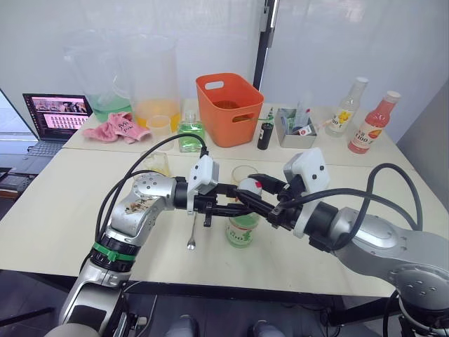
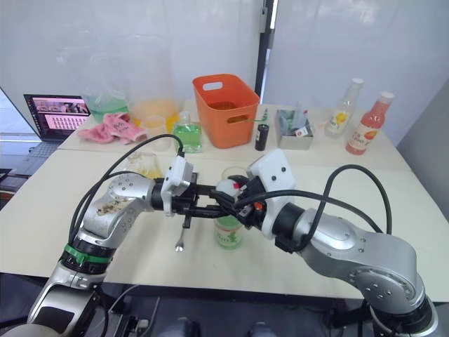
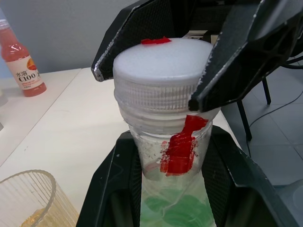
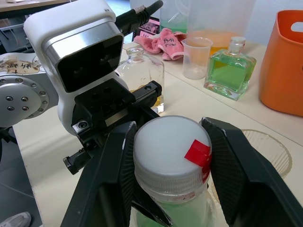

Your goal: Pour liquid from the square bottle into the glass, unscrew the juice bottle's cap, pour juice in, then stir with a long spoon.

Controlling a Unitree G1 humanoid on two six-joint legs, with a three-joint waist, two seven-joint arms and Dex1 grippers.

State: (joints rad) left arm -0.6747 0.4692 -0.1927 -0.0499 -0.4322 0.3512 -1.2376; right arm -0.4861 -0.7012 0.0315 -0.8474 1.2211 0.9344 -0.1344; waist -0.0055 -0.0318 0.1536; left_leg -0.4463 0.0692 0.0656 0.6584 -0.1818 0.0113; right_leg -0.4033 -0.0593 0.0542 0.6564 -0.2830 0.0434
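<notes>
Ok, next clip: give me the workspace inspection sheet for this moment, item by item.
Surface: pale table, two tops pushed together.
Job's things: juice bottle upright, cap on; glass behind it; square bottle standing; long spoon lying flat.
Clutter: orange basket, green square bottle, pink cloth, plastic cup, two bottles far right, metal tray.
Grippers: left pincer holds the bottle's neck; right pincer closed on the cap.
Cables: black, looping over both arms.
Surroundings: laptop, white wall.
</notes>
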